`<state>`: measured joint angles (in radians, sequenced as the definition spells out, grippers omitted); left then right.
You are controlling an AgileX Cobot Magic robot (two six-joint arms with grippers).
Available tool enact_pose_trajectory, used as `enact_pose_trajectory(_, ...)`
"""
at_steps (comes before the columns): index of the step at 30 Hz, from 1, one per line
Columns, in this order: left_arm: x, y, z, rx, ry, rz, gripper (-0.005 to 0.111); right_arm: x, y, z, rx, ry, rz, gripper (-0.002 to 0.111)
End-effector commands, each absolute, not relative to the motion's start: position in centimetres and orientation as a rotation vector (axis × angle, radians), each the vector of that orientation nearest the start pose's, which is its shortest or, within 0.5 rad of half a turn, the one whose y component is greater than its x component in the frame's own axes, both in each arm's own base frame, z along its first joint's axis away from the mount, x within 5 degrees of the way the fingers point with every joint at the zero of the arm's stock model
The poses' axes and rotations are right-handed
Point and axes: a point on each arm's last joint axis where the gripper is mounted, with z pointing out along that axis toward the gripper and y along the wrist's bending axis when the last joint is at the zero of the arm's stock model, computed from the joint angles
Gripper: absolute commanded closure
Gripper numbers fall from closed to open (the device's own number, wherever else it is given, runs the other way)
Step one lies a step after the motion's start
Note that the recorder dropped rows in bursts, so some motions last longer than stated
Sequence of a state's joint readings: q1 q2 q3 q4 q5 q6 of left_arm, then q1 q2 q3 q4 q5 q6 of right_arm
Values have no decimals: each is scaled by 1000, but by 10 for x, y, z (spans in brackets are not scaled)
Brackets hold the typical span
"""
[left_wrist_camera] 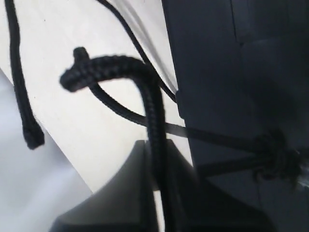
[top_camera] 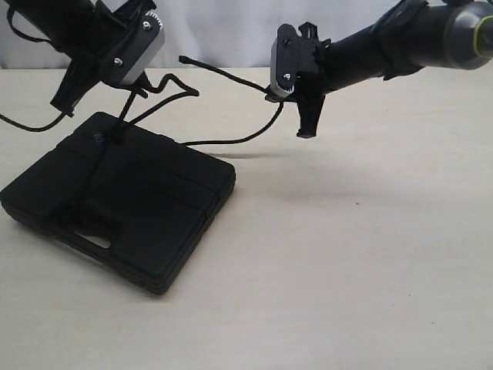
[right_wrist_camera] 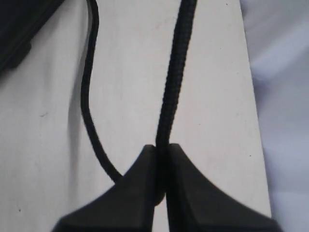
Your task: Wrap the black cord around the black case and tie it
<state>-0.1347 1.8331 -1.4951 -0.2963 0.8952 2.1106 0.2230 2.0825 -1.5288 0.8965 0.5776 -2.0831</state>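
Observation:
The black case (top_camera: 131, 208) lies flat at the left of the table, its handle cutout toward the front. The black cord (top_camera: 231, 79) runs across its lid to a knot (top_camera: 98, 137) near the far edge. From there one strand rises into my left gripper (top_camera: 137, 91), which is shut on it just above the case. Another strand curves over the table (top_camera: 239, 140) up to my right gripper (top_camera: 279, 92), also shut on the cord, with a free end sticking out to the left. The left wrist view shows the cord (left_wrist_camera: 152, 121) pinched in the gripper (left_wrist_camera: 157, 162) and the knot (left_wrist_camera: 275, 157) on the case (left_wrist_camera: 231, 63). In the right wrist view the cord (right_wrist_camera: 175, 72) enters the gripper (right_wrist_camera: 161, 154).
The light wooden table (top_camera: 362, 254) stretches to the right and front of the case. A smooth robot cable (top_camera: 23, 123) sags onto the table at the far left. A white wall (top_camera: 223, 23) closes the back.

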Motion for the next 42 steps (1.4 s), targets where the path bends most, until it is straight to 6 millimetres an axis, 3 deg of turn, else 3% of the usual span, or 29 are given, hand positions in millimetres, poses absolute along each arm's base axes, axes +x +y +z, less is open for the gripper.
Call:
enact_pose_trajectory(1,389,-86,271,-3175,-1663,-426,107,428,135,210,-1946,1423,-50,104)
enact_pose_trajectory(10,379,-86,266,-3139,-1558,-276,107,416,138,203,-2155,1349,-19,104)
enact_pose_trajectory(22,378,-86,266,-3138,-1557,-264,107,415,184,210,-2138,1194,-252,104)
enact_pose_trajectory(28,380,-86,266,-3143,-1564,-298,107,425,179,231,-2002,1171,-446,104)
enact_pose_trajectory(31,382,-86,267,-3149,-1573,-336,107,425,174,236,-2123,1046,-594,104)
enact_pose_trajectory(34,383,-86,267,-3151,-1576,-348,107,425,174,236,-2127,1042,-598,104)
enact_pose_trajectory(38,391,-79,269,-3122,-1486,-570,107,416,192,236,-2207,926,-633,104)
enact_pose_trajectory(42,392,-79,269,-3124,-1489,-576,107,418,201,242,-2144,879,-710,104)
